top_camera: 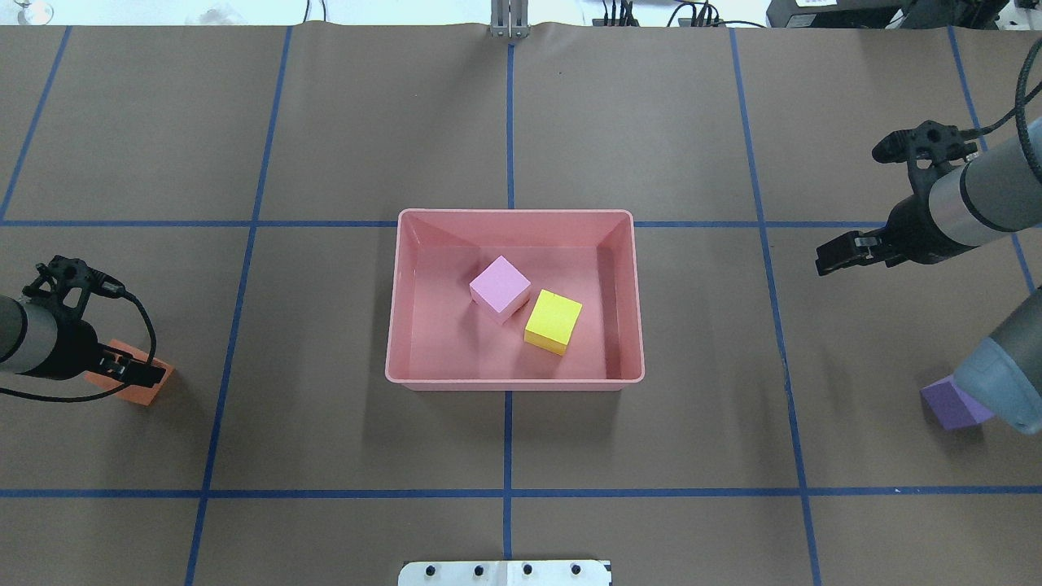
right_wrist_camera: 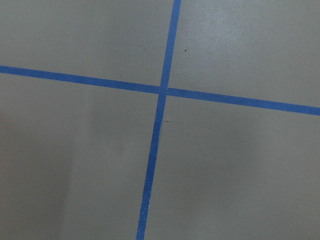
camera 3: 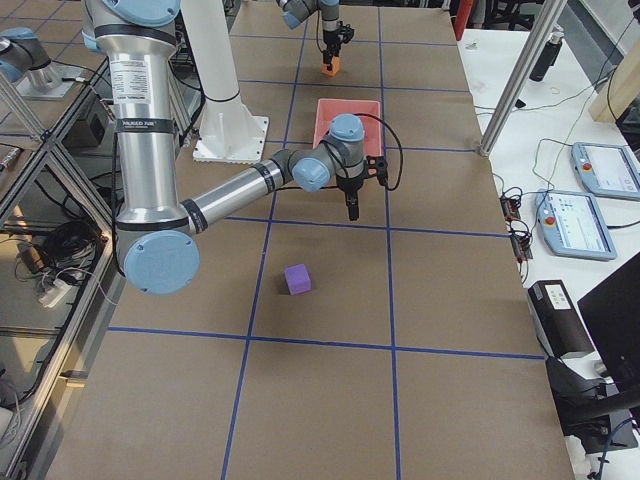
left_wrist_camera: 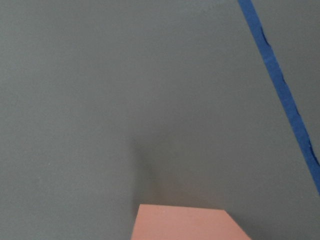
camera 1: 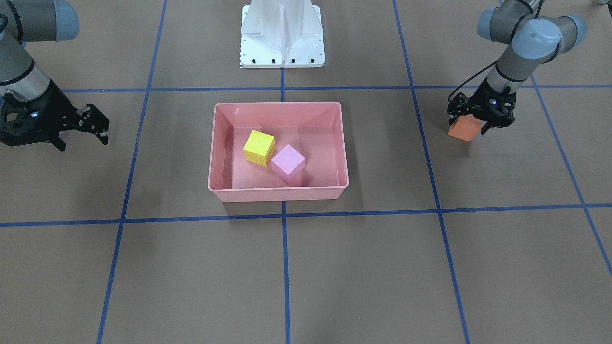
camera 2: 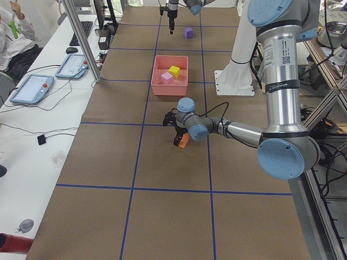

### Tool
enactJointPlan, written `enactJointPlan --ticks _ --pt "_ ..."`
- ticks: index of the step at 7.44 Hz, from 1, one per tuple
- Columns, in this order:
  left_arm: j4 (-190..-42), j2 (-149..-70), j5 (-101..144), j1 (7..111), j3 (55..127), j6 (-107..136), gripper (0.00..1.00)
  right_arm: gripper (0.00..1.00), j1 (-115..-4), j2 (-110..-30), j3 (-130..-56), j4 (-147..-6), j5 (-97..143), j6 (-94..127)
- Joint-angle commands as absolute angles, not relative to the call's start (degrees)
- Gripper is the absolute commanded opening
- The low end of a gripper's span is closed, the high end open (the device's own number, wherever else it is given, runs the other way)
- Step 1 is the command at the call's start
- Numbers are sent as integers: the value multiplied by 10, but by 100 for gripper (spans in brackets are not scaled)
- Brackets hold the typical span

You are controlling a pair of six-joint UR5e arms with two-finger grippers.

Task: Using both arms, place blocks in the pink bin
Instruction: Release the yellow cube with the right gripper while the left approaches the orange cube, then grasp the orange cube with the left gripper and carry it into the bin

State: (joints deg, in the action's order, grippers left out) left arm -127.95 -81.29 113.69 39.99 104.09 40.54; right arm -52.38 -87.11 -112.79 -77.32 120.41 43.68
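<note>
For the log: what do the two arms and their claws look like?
Both arms, left arm and right arm, are grey tubes with light blue joint caps and a silver wrist section. Each tall link by the base carries a small label with dark print. The left claw and right claw are black, open-framed linkages; a black cable loops to each.

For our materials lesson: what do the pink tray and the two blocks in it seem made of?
Pink tray: likely moulded plastic; smooth, faint sheen, rounded corners. Yellow block and pink block: matte, crisp-edged; perhaps foam or painted wood, unclear.
</note>
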Motion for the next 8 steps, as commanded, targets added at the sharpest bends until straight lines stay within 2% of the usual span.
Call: enactJointPlan --ticks 1,3,4,5,6,8 --pt "-1282 -818 1143 401 1046 405 0 100 -524 -881 -1129 -773 1204 437" --pt "-1221 -834 1145 402 1114 414 0 100 -532 -911 -1128 -734 1205 436" --pt "-1108 -887 1147 405 1164 416 0 100 -544 -938 -1128 -711 1206 422" --pt "-1003 -961 1147 408 1192 436 0 100 -574 -966 -1125 -703 1226 362" --pt "-911 -1069 1146 405 1190 502 0 100 -615 -998 -1123 -703 1248 299" --pt "-785 -1239 1146 396 1153 574 0 100 -643 -1040 -1109 -703 1249 217"
